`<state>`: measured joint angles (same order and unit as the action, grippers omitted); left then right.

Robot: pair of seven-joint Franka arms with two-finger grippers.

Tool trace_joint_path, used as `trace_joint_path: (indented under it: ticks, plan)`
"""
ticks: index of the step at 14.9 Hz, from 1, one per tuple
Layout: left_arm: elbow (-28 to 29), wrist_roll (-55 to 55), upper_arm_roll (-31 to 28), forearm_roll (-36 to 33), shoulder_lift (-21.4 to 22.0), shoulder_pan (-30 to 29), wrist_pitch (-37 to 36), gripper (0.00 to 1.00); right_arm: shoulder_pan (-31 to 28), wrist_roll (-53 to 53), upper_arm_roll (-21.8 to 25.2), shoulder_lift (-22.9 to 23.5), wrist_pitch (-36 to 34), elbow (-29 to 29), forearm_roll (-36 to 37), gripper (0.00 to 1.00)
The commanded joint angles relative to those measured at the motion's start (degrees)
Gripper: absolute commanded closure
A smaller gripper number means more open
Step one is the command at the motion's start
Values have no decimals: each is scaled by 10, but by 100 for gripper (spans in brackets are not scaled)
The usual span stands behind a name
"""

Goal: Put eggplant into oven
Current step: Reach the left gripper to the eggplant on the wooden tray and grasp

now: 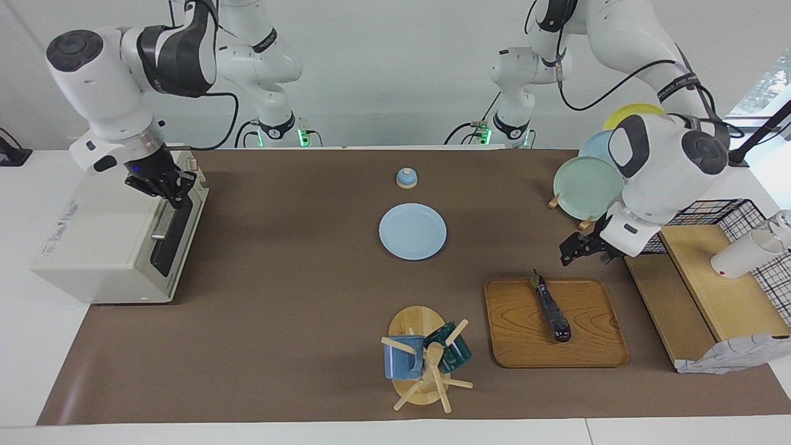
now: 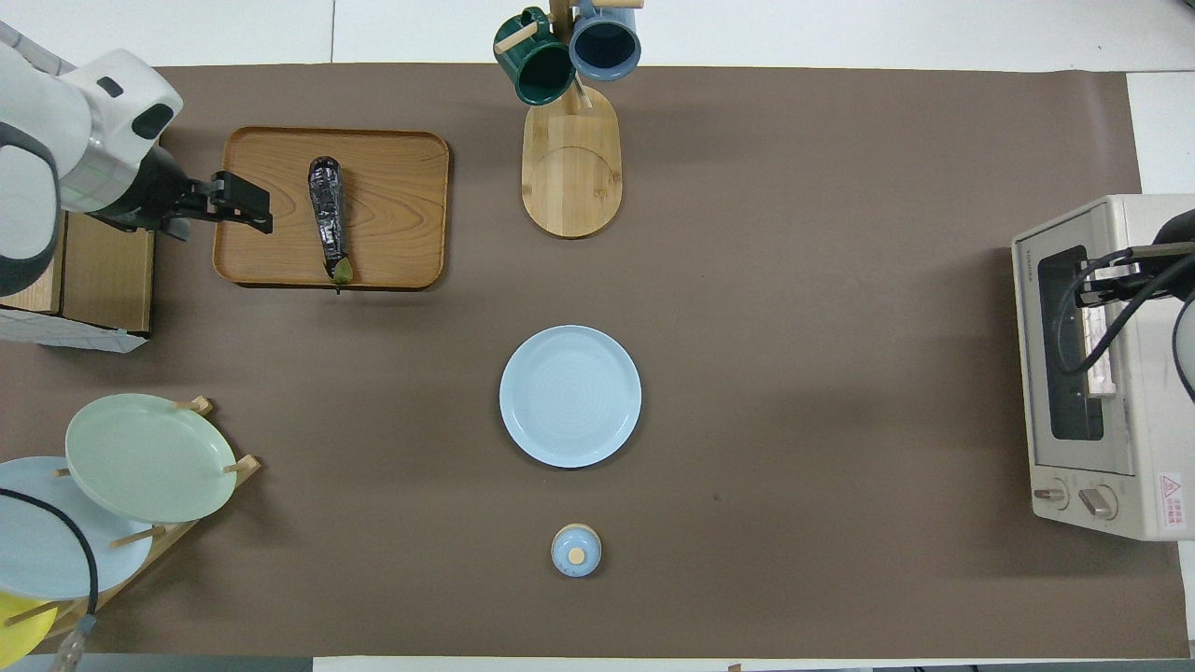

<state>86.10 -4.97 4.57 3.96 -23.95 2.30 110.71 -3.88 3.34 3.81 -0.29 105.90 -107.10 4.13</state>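
So the eggplant [image 1: 552, 312] lies on a wooden tray [image 1: 587, 352] toward the left arm's end of the table, green stem end pointing toward the robots, probably staged there for an easy sideways grab. The left gripper [image 1: 579, 248] hovers just beside the tray's edge with its fingers spread apart and nothing in them. At the right arm's end, the oven [image 1: 111, 247] has its door closed, and the right gripper [image 1: 172, 193] sits at the door's top edge near the handle (can't tell if it's pinching anything). My guess: door first, then eggplant. Brown mat [image 1: 278, 309] covers a white table, plain white wall.
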Motion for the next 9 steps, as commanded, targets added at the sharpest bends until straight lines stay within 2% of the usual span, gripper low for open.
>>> trace_joint_path:
  ticks: [1,3,4,9]
  plan:
    - [-47,-18,-10,-3,-80,25,58,0,-10,-18,-5,-14,32,-45,42,100]
    - [-60,-18,-10,-9,-117,26,99,0,-13,-17,-5,-9,52,-58,67,100]
    - [-54,-18,-10,-11,-118,28,134,0,-15,-16,-5,-9,61,-66,68,100]
    - [1,-18,-10,-44,-111,30,185,1,-23,-15,-5,-10,83,-93,67,100]
